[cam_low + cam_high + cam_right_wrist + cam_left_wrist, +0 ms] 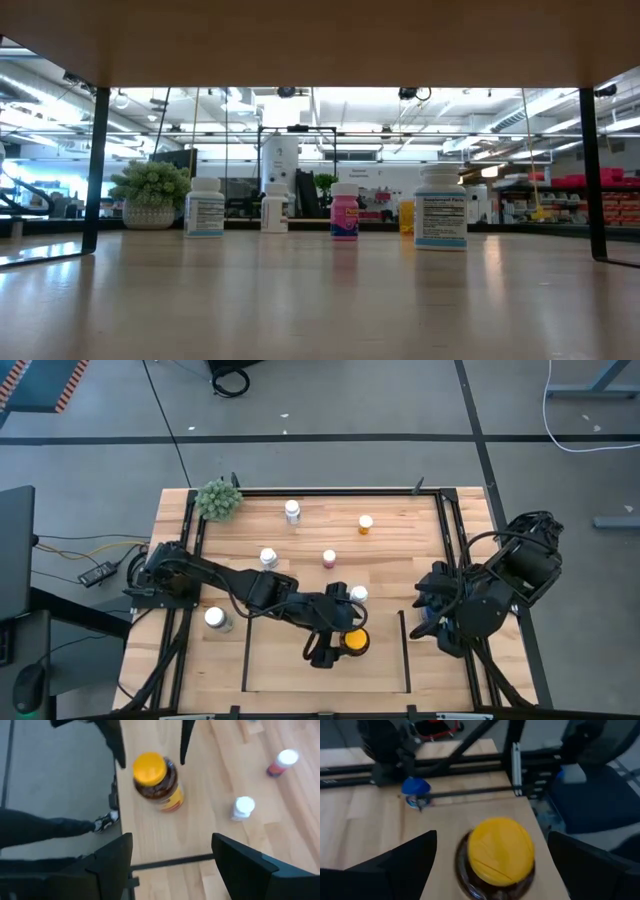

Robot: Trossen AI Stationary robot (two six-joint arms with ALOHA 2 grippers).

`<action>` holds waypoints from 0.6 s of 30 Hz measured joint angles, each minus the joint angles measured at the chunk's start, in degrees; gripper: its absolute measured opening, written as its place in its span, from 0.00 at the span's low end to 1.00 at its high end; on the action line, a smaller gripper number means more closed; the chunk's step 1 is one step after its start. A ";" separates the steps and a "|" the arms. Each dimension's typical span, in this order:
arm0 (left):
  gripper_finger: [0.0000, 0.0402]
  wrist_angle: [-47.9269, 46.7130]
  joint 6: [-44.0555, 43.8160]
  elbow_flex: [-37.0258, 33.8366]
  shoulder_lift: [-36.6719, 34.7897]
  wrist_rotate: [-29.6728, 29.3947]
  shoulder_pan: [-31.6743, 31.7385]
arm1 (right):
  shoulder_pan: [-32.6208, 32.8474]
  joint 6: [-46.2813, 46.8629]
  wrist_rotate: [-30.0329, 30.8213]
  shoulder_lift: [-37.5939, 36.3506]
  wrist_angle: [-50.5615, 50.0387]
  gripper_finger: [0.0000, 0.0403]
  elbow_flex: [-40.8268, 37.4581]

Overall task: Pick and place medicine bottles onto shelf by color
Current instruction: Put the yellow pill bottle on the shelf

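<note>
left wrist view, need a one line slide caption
Open left gripper straddling the upright yellow-capped amber bottle on the wooden shelf.

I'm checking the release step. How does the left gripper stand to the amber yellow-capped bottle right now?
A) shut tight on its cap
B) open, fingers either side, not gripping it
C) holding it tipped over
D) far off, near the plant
B: the left gripper is open, its fingers apart from the upright amber yellow-capped bottle on both sides.

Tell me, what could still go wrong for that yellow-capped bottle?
The left tool hangs open around the yellow-capped amber bottle, one finger on each side; pulling away crookedly might tip it. A white-capped bottle stands well below on the table, so the arm is unlikely to brush it. The bottle also sits near the board's edge.
</note>
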 joint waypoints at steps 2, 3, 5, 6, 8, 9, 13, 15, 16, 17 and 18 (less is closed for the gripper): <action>0.96 0.52 0.61 0.04 -0.02 -1.21 -0.01 | -0.02 0.31 1.27 0.00 0.00 0.69 0.00; 0.96 0.32 1.42 0.04 -0.02 -1.27 -0.01 | -0.02 0.34 1.61 0.00 0.00 0.69 0.00; 0.96 0.02 2.66 0.04 0.17 -1.20 -0.01 | 0.00 0.37 1.66 0.00 0.00 0.69 0.00; 0.96 0.44 2.84 0.06 0.41 -0.79 -0.04 | 0.00 0.37 1.64 0.00 0.00 0.69 0.00; 0.96 0.41 2.97 0.04 0.72 0.33 -0.44 | 0.00 0.41 1.66 0.02 0.00 0.69 0.00; 0.96 0.46 2.99 0.04 0.82 0.36 -0.62 | 0.00 0.43 1.66 0.02 0.00 0.69 0.00; 0.96 0.81 3.46 0.07 1.23 0.38 -0.98 | 0.00 0.65 1.66 0.02 0.00 0.69 0.00; 0.96 1.29 3.60 0.06 2.00 0.16 -1.02 | 0.00 0.65 1.68 0.02 0.00 0.69 0.00; 0.96 0.99 3.58 0.05 2.22 -0.35 -0.98 | 0.00 0.65 1.70 0.02 0.00 0.69 0.00; 0.95 0.56 3.43 0.02 2.33 -0.80 -0.97 | 0.00 0.65 1.68 0.02 0.00 0.69 0.00; 0.95 0.69 3.11 0.00 2.48 -1.14 -0.97 | 0.00 0.65 1.68 0.02 0.00 0.69 0.00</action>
